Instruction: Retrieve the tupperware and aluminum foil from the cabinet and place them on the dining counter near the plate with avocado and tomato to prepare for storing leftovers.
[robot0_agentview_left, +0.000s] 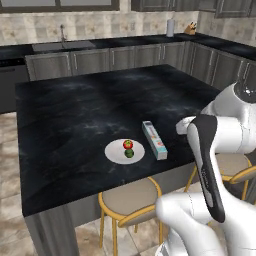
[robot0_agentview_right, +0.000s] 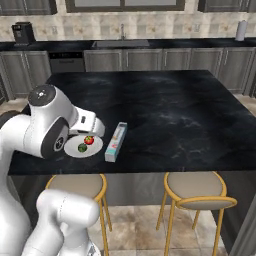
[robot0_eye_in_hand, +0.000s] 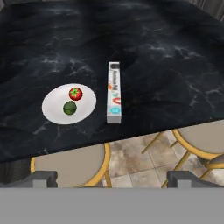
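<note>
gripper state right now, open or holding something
gripper: open, jaws wide apart, holding nothing; the aluminum foil lies on the dining counter beside the plate.

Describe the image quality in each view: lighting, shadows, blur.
Left base view: flat, even light; the dining counter shows soft pale sheen, no harsh glare; the aluminum foil lettering is blurred. Right base view: evenly lit, the plate with avocado and tomato is partly hidden by the arm. Hand view: sharpest, the box lettering partly readable, faint shadows under the stools.
</note>
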